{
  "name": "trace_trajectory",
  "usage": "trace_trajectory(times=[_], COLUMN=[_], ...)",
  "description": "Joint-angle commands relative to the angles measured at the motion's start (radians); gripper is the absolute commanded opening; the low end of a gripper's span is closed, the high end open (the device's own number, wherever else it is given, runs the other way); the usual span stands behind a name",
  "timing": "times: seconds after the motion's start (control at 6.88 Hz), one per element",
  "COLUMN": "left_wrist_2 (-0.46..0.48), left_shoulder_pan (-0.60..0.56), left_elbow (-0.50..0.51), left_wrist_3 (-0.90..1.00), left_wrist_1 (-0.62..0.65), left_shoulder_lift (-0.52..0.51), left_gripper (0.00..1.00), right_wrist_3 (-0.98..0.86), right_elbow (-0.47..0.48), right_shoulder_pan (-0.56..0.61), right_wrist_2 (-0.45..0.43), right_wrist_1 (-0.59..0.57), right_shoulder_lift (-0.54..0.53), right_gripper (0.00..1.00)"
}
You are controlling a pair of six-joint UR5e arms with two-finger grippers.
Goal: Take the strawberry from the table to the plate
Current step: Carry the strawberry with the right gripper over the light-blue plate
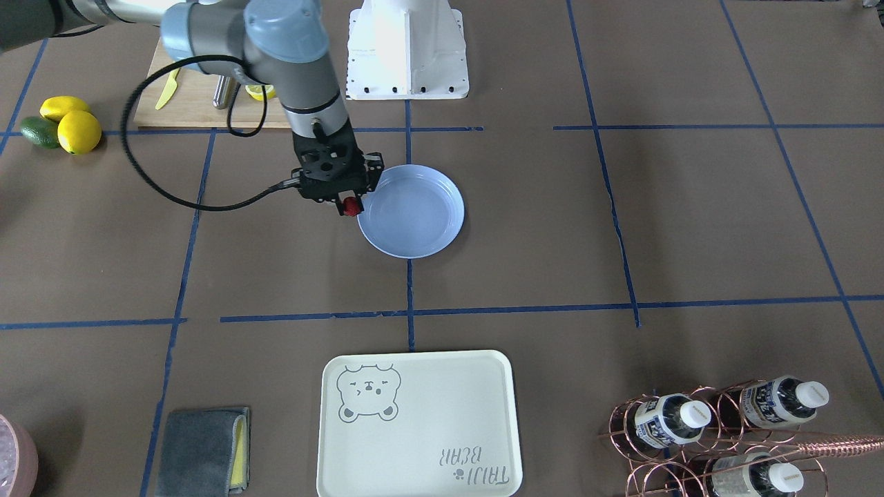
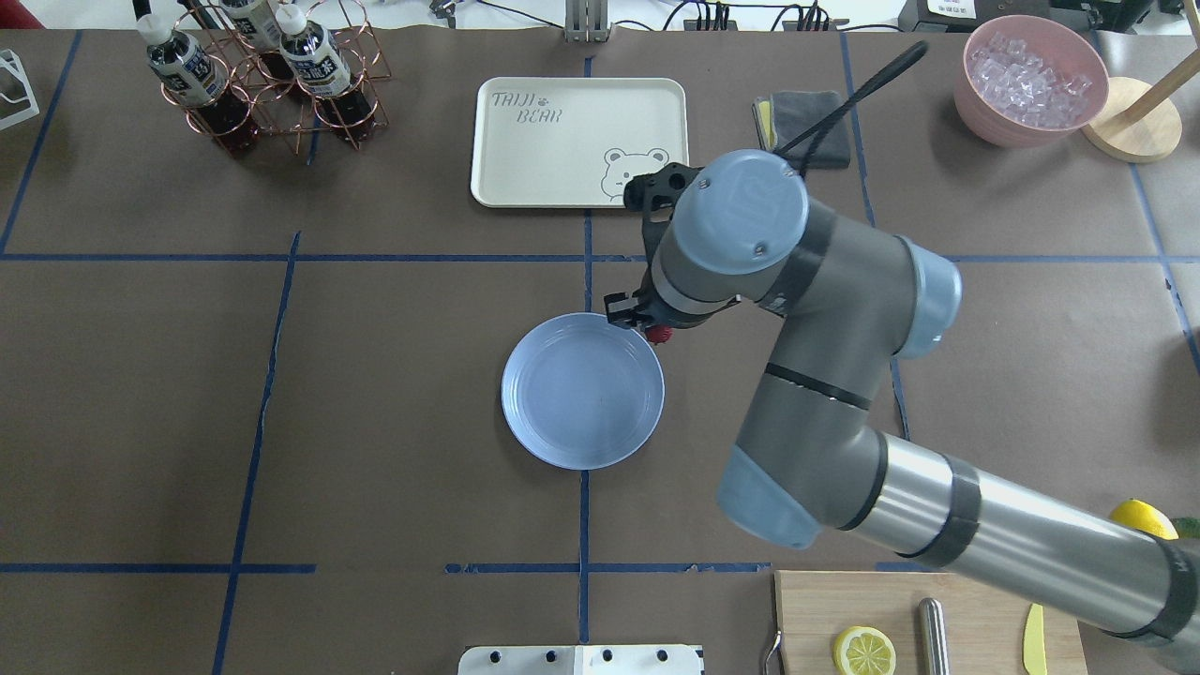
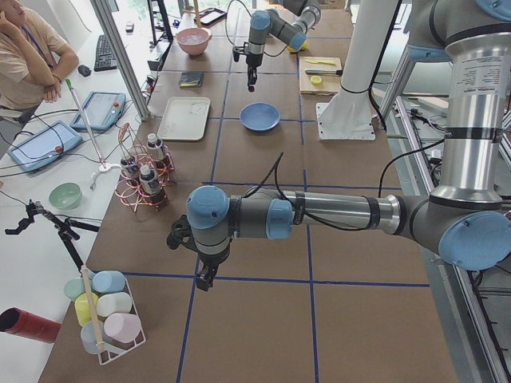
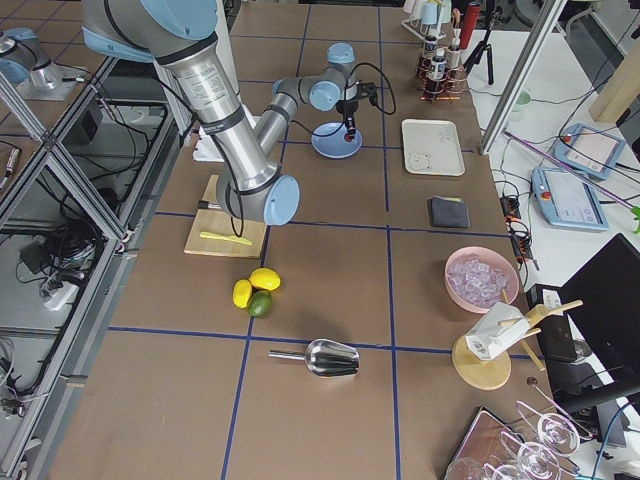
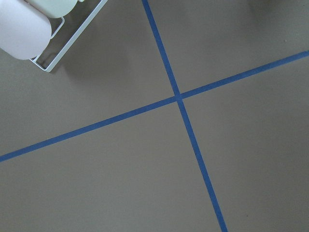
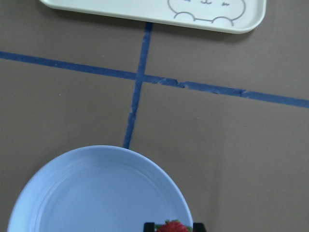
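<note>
Carry step in hand: right gripper [image 1: 351,209], jaws clamped on the strawberry [image 1: 352,204], hangs at the rim of the plate [image 1: 421,221]; next move calls for shifting inward and releasing; jaws of the left gripper [image 3: 206,279] cannot be judged.

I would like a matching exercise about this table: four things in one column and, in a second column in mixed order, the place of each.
1. strawberry
2. plate
3. lemon half
4. bottles

A. in the copper rack
B. between the fingers of the right gripper
C. on the wooden board
D. empty, on the table

Pairs: 1-B, 2-D, 3-C, 4-A.
</note>
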Motion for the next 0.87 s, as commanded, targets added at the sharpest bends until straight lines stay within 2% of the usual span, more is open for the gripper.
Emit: trace_trajectory(times=[0.0, 0.44, 0.58, 0.73], left_wrist_2=[-0.002, -0.004, -0.004, -0.004], left_shoulder_pan=[0.001, -0.001, 0.001, 0.001], left_elbow=[-0.002, -0.002, -0.002, -0.002], left_wrist_3=[0.001, 0.001, -0.001, -0.001], left_wrist_1=[0.001, -0.001, -0.003, -0.006], left_shoulder_lift=[0.0, 0.001, 0.0, 0.0], left_gripper=[1.0, 1.0, 1.0, 1.0], right_wrist_3=[0.083, 0.092, 0.092, 0.092], right_elbow=[-0.2, -0.243, -0.244, -0.246], right_shoulder_pan=[-0.093, -0.124, -0.124, -0.124], right_wrist_2=[-0.104, -0.126, -0.126, -0.126], right_wrist_1=[-0.001, -0.001, -0.001, -0.001], right_shoulder_lift=[0.138, 0.138, 0.137, 0.137], right_gripper=[0.0, 0.0, 0.06, 0.45])
